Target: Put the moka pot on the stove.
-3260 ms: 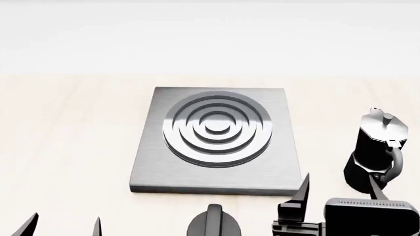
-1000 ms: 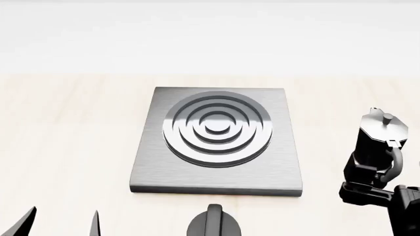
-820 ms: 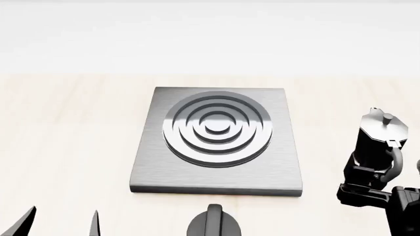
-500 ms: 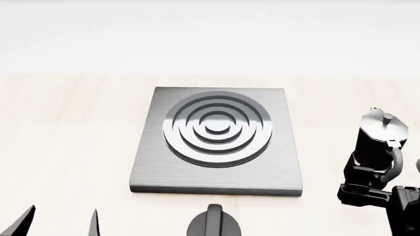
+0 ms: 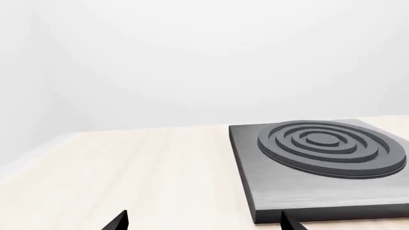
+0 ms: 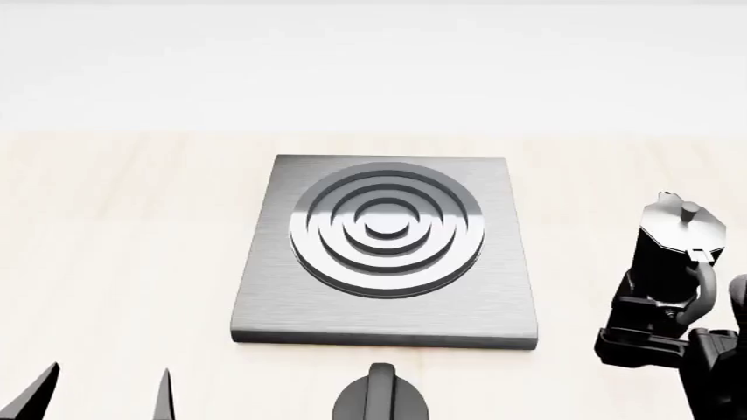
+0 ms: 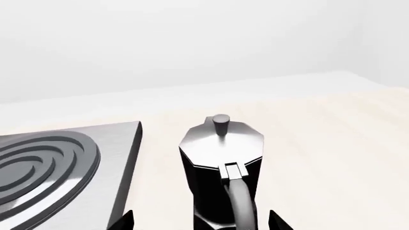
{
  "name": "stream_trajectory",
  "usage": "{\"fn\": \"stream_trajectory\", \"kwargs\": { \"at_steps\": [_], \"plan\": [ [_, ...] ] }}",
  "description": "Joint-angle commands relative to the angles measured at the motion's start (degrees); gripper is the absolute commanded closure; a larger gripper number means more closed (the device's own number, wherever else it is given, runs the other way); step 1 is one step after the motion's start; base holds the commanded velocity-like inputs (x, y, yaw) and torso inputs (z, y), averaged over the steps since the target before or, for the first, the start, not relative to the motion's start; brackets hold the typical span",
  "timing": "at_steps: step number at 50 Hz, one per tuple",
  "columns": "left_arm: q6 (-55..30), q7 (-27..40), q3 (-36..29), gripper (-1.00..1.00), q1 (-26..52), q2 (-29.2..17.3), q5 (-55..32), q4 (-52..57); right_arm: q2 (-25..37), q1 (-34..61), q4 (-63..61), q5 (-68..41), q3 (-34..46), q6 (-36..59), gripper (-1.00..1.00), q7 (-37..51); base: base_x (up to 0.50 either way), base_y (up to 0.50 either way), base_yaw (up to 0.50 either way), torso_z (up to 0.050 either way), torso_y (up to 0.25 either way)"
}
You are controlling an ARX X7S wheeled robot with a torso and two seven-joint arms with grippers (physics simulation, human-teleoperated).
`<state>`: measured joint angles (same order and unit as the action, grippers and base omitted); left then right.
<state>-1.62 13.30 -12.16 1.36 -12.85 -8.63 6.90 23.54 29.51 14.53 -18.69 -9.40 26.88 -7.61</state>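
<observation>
One pale wooden worktop carries one square grey stove, which has open wood on all sides and sits well in from the far edge, with one black round knob just off its near edge. One moka pot stands upright on the wood to the stove's right, apart from it, handle toward the robot. The right end effector has its jaws spread either side of the pot's base; the left end effector hangs open near the stove's left corner.

Black round knob (ridged) on pale wooden table, white wall behind.
</observation>
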Motion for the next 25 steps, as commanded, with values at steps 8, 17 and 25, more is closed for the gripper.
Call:
{"fn": "stream_trajectory", "kwargs": {
  "at_steps": [8, 17, 25],
  "plan": [
    [1.0, -0.27, 0.18, -1.0, 0.0, -0.4, -1.44, 1.16, 1.43, 0.16, 1.46, -0.5, -2.23, -0.28, -1.0, 0.02, 0.0, 0.0, 0.0, 0.0, 0.0],
    [0.73, -0.07, 0.03, -1.0, 0.35, -0.72, -1.73, 1.31, 1.69, 3.54, 8.45, 0.25, -0.45, -2.48, -1.0, -2.62, 0.0, 0.0, 0.0, 0.0, 0.0],
    [0.48, 0.11, -0.03, -1.0, 0.81, -0.96, -2.05, 1.32, 1.75, 8.02, 17.32, 1.28, 0.93, -5.24, -1.0, -4.69, 0.0, 0.0, 0.0, 0.0, 0.0]
  ]
}}
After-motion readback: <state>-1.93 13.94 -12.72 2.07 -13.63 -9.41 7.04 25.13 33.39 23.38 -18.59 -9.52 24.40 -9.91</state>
